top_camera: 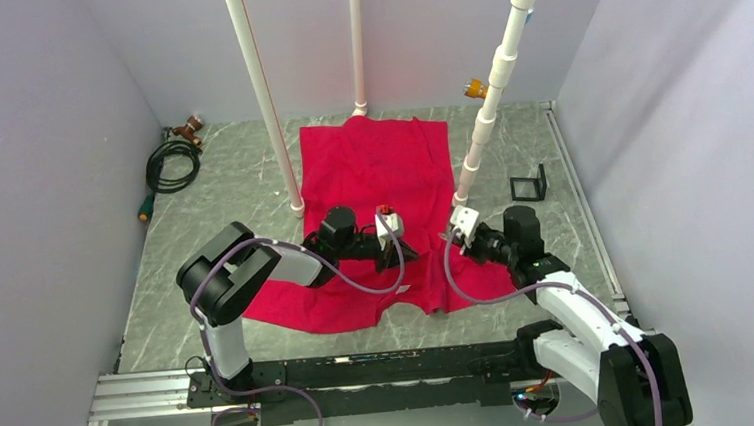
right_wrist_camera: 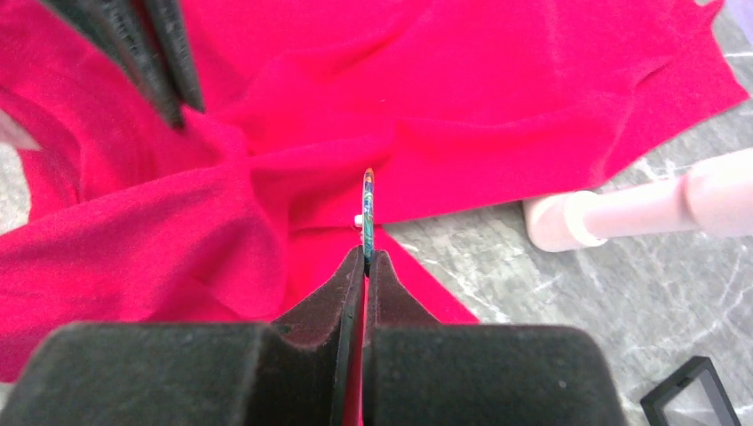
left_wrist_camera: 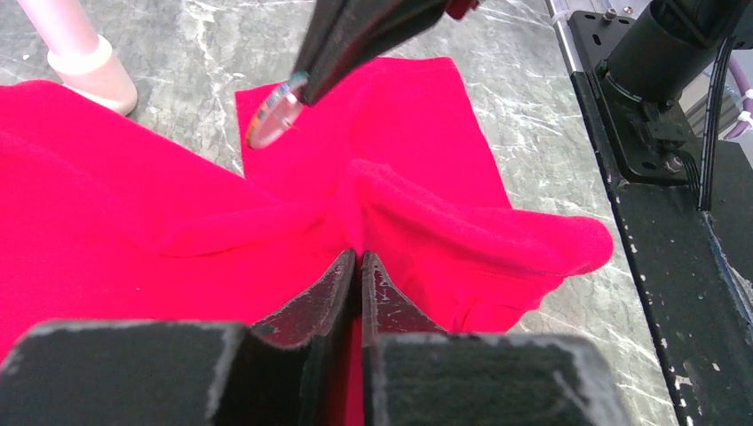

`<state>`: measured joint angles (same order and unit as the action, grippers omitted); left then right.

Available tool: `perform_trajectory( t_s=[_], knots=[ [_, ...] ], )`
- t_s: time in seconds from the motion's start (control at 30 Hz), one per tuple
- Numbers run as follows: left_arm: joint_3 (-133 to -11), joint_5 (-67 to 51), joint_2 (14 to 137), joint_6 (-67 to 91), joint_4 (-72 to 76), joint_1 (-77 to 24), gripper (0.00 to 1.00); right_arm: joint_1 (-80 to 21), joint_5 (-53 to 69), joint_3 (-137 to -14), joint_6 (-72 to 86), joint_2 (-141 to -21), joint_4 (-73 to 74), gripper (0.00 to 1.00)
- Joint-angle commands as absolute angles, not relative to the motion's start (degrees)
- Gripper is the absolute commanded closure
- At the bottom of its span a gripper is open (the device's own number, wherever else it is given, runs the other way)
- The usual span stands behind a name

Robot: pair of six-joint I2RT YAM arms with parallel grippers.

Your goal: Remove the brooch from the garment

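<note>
Brooch [right_wrist_camera: 368, 200], a small round flat disc with a pale, shiny face and a multicoloured rim, is gripped by its lower edge between the 2 black fingers of the right gripper [right_wrist_camera: 366, 259], which are pressed together on it. From the right wrist camera it stands edge-on and upright above the fingertips, with a tiny white bit on its left side. From the left wrist camera its face shows tilted, at the tip of the fingers that reach down from the top of the view. It sits over the right edge of the garment [top_camera: 375, 163], a large bright red short-sleeved T-shirt spread on the grey marble-patterned table [top_camera: 231, 183]. Whether the disc touches the cloth cannot be told.

The left gripper [left_wrist_camera: 360, 266] is closed as well, its 2 fingers pinching a raised fold of the red cloth, and creases run toward the fingertips from both sides. The 2 grippers are near each other, the left one over the shirt and the right one at its right edge.

3 white plastic poles [top_camera: 265, 101] stand around the shirt, and the base of the right-hand one is just beside the right gripper. A coiled black hose [top_camera: 171, 167] lies at the far left. A small black square frame [top_camera: 528, 184] stands to the right of the shirt.
</note>
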<state>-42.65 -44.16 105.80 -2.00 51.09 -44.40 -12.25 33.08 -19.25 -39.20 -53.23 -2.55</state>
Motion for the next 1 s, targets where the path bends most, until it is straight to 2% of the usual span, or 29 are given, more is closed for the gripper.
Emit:
perform_trajectory(
  t_s=[0.0,0.1,0.2,0.37,0.5,0.73,0.83,0.97],
  knots=[
    [-42.55,-45.70,103.21,-3.34,51.13,-44.66,0.86,-10.48,34.82,-24.62,-35.71,-53.75,-0.36,1.00],
    [-42.62,-45.79,103.03,-3.42,50.93,-44.67,0.81,-10.01,34.66,-26.36,-35.69,-54.11,2.59,1.00],
    [-42.63,-46.12,102.28,-3.26,50.54,-44.48,0.66,-9.31,34.88,-28.68,-35.71,-55.14,5.83,1.00],
    [-42.65,-49.19,98.00,-2.59,46.94,-42.55,0.49,-9.08,40.91,-38.31,-31.79,-57.68,19.22,1.00],
    [-42.73,-53.39,93.52,-2.20,39.99,-40.28,0.29,-9.01,44.84,-43.74,-28.90,-58.03,26.81,1.00],
    [-41.33,-60.84,84.05,-1.44,31.58,-35.36,0.31,-9.12,56.19,-55.21,-27.66,-65.61,41.63,1.00],
    [-42.74,-62.63,80.91,-2.33,24.35,-34.02,0.33,-9.80,61.03,-55.29,-22.67,-64.94,37.24,1.00],
    [-43.21,-62.46,79.39,2.48,23.76,-33.47,0.35,-12.32,64.01,-51.13,-8.79,-63.34,24.94,1.00]
  ],
)
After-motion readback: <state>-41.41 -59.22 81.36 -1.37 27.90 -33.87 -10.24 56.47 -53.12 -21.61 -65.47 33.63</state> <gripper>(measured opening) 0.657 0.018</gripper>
